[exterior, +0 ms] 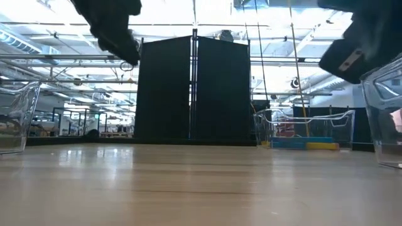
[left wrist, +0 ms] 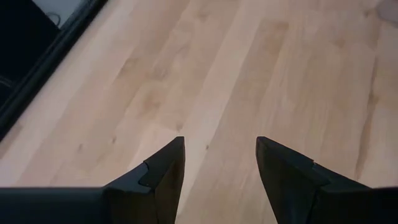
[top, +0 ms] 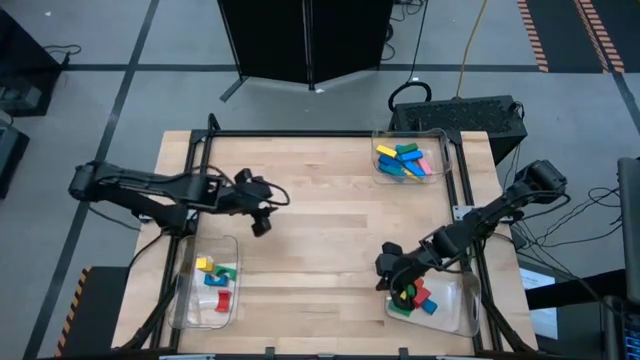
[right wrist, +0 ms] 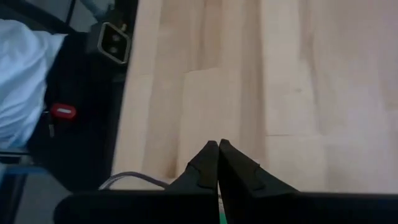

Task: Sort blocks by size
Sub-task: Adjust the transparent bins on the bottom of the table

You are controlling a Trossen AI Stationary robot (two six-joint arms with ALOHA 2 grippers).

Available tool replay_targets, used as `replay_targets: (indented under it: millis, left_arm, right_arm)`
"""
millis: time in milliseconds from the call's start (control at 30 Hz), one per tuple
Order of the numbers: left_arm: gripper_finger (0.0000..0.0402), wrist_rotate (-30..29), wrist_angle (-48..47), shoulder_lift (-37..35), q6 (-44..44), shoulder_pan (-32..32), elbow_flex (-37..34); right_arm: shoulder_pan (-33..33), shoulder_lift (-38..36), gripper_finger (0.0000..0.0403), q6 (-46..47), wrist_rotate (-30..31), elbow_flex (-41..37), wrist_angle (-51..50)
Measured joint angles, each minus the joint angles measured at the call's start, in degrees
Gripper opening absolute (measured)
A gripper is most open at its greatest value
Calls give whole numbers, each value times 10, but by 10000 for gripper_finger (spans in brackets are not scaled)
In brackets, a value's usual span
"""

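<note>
Blocks in blue, green, yellow and pink lie in a clear tray [top: 410, 160] at the far right. A second tray [top: 208, 285] at the near left holds yellow, green, red and blue blocks. A third tray [top: 435, 300] at the near right holds green, red, blue and yellow blocks. My left gripper [top: 262, 222] is open and empty above bare wood left of the table's middle; its wrist view [left wrist: 219, 152] shows only table between the fingers. My right gripper [top: 388, 272] hangs at the near right tray's left rim, with its fingers shut tip to tip [right wrist: 218, 148].
A black frame [top: 200, 150] runs along the table's edges. A dark box [top: 470, 115] stands beyond the far right corner. The wooden middle of the table [top: 330, 230] lies bare between the trays. The low view shows the far right tray [exterior: 301, 129] and the near right tray's wall [exterior: 383, 119].
</note>
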Motion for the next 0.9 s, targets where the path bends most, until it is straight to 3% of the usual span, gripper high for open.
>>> replay_targets:
  millis: [333, 767, 900]
  left_arm:
    - [199, 1, -76, -73, 1, -7, 0]
    - [199, 4, -83, -73, -70, -10, -97]
    - [199, 45, -88, -73, -116, -21, -128]
  right_arm:
    - [79, 2, 0, 59, -5, -2, 59]
    - [108, -12, 0, -71, 40, 3, 127]
    - [108, -24, 0, -84, 71, 3, 125]
